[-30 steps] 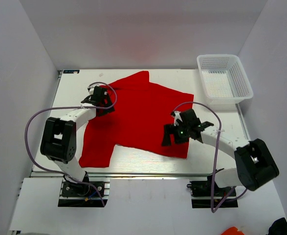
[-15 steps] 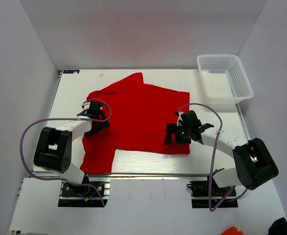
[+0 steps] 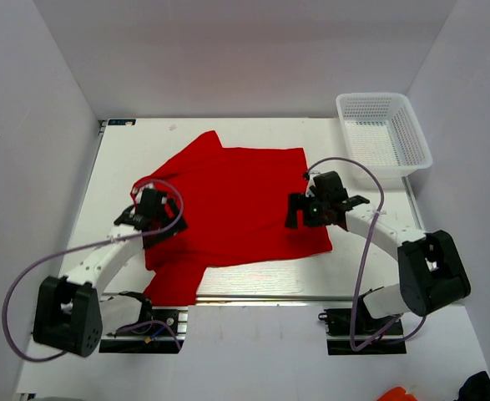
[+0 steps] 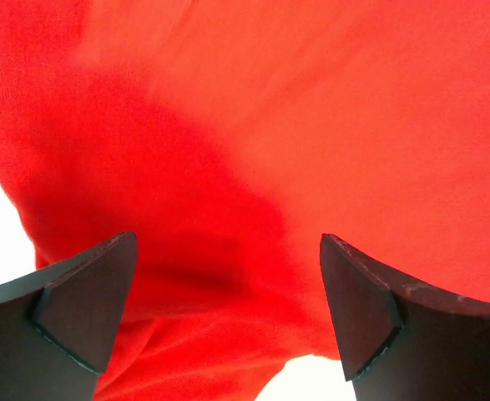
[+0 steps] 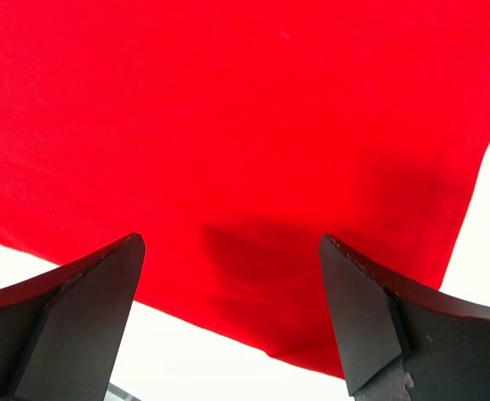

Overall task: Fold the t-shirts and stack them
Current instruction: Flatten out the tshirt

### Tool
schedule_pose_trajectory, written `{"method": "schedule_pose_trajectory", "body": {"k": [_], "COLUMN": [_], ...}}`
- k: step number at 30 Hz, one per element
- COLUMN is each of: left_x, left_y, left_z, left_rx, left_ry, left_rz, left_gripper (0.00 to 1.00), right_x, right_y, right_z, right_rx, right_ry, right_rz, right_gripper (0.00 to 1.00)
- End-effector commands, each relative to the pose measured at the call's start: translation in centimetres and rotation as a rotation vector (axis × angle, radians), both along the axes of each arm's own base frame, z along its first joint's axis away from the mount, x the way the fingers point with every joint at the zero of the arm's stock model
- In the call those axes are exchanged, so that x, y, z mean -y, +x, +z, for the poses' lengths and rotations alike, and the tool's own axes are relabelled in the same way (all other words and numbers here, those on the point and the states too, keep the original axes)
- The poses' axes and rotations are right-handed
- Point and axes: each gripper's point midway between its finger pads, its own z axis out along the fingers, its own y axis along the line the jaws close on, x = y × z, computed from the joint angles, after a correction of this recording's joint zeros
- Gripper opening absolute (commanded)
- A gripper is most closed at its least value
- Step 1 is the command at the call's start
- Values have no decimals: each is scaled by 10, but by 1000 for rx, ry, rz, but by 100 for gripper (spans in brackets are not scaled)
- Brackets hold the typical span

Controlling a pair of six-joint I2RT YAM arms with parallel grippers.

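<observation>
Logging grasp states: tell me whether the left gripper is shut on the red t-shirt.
No, the left gripper stands wide open over the t-shirt, pinching no cloth.

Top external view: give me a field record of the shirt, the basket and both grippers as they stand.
red t-shirt: spread open on the table, rumpled, not yet folded
shirt position: middle of the table, its near-left part reaching the near edge
white mesh basket: far right corner, apart from the shirt, nothing in it
left gripper: open, over the shirt's left side
right gripper: open, over the shirt's right edge
stack: none begun
</observation>
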Motion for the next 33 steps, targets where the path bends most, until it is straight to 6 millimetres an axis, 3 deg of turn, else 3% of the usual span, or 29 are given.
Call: {"method": "schedule_pose_trajectory", "body": {"k": [1,3,4,5,9,11,12,14,16,17,18,19,22,24,25,28,33], "left_x": [1,4,15,20,68,84,98,107,121,127,133,136,138,135,143,148,147], "left_y": [63,90,112,124,193,211,224,247,258,269,269,274,289,299,305,313,318], "left_z": [59,61,80,84,97,96,107,98,90,97,73,70,54,53,59,47,13], "left_rx": [162,167,222,235,336,367,410,419,427,453,396,399,398,407,433,426,368], "left_ry": [102,175,177,184,214,225,205,245,239,239,209,212,236,268,269,266,335], "left_rz": [-38,-112,-156,-194,-482,-563,-625,-711,-770,-780,-812,-830,-840,-823,-828,-851,-906], "left_gripper": [100,100,100,100,100,100,100,100,100,100,100,100,100,100,100,100,98], "right_x": [-13,-15,-14,-13,-12,-10,-9,-7,-6,-6,-4,-6,-5,-4,-2,3,4], "right_y": [8,7,6,6,-1,-2,-4,-6,-7,-7,-7,-12,-22,-26,-26,-26,-25], "right_z": [41,45,44,41,25,22,18,14,9,9,6,0,-13,-19,-25,-28,-28], "right_rx": [120,122,115,102,32,14,-2,-19,-32,-40,-51,-73,-130,-151,-166,-173,-172], "right_ry": [49,58,53,52,39,31,25,18,12,13,11,12,16,12,-1,-26,-30], "right_rz": [101,108,111,107,95,82,80,73,67,61,51,58,54,45,36,25,16], "right_gripper": [90,90,90,90,90,90,90,90,90,90,90,90,90,90,90,90,90]}}
